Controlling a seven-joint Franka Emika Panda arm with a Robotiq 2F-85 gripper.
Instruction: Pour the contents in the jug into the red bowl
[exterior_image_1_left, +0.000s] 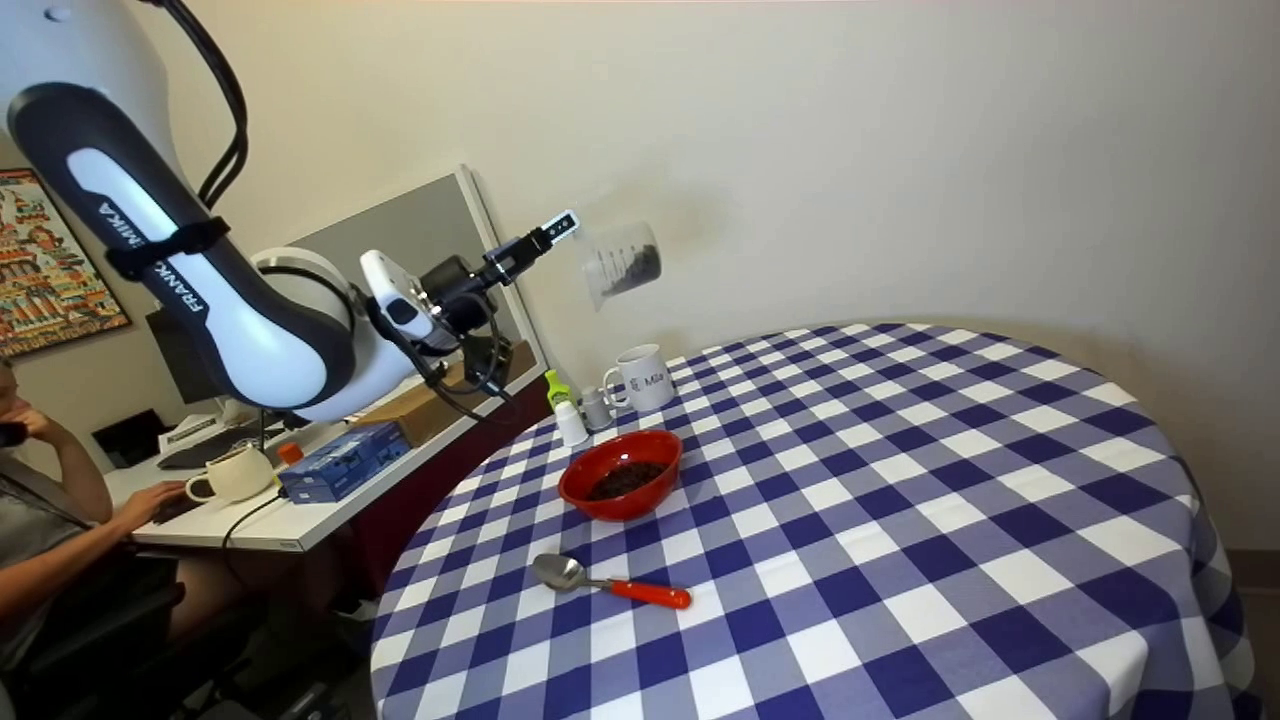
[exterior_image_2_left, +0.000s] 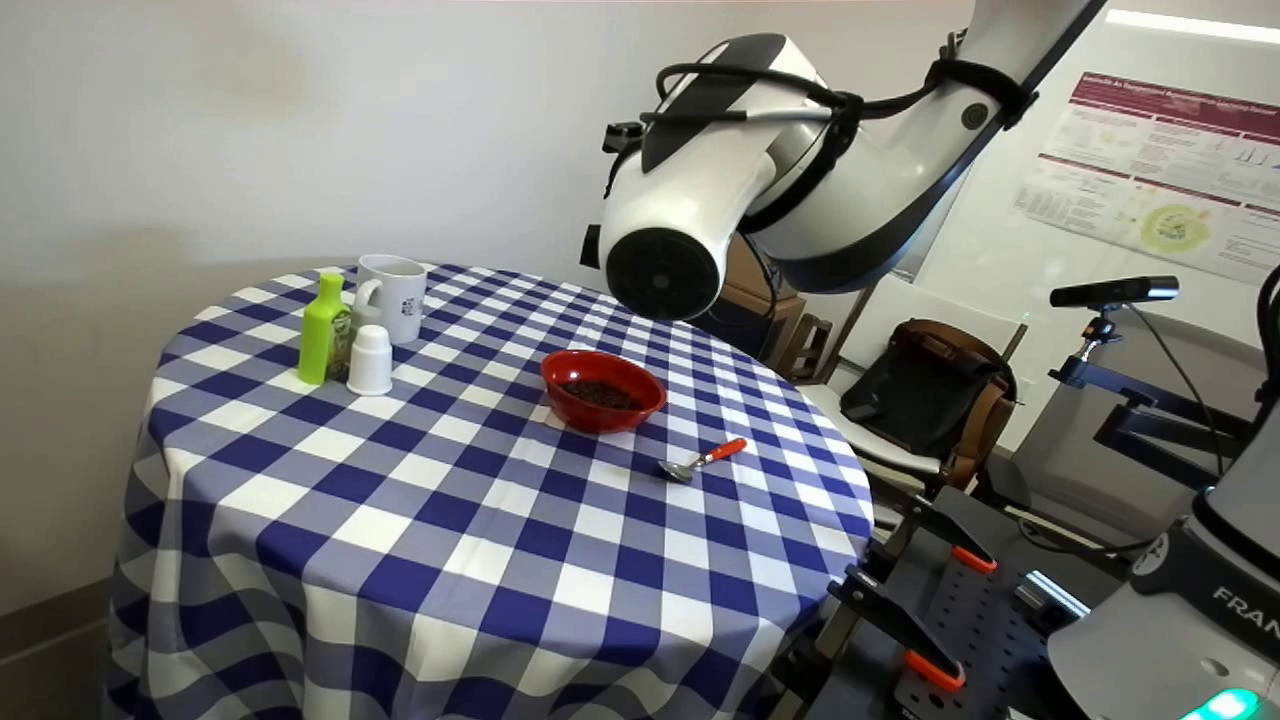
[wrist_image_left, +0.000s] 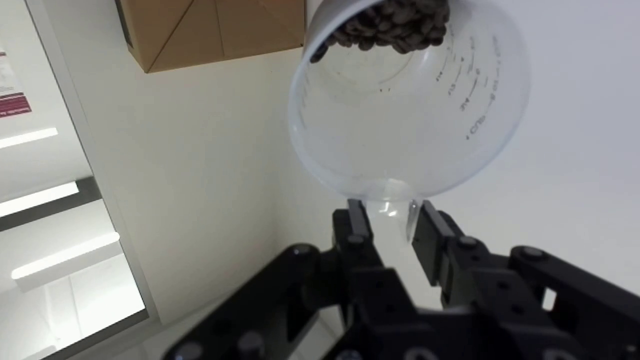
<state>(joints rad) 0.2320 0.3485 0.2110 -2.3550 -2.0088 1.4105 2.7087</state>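
Observation:
The clear jug (exterior_image_1_left: 622, 262) is held in the air above the table, tipped onto its side, in an exterior view. Dark beans lie inside it along its lower wall. In the wrist view I look into the mouth of the jug (wrist_image_left: 400, 125), with beans near its base. My gripper (wrist_image_left: 389, 217) is closed around the jug's handle; its tips (exterior_image_1_left: 563, 226) are at the jug's upper side. The red bowl (exterior_image_1_left: 622, 505) stands upright on the table below, with dark beans in it; it also shows in an exterior view (exterior_image_2_left: 600, 415), where the arm hides the jug.
A spoon with an orange-red handle (exterior_image_1_left: 650, 595) lies in front of the bowl. A white mug (exterior_image_1_left: 646, 378), a green bottle (exterior_image_2_left: 322, 330) and a white shaker (exterior_image_2_left: 371, 360) stand behind it on the checkered table. The wall is behind the jug.

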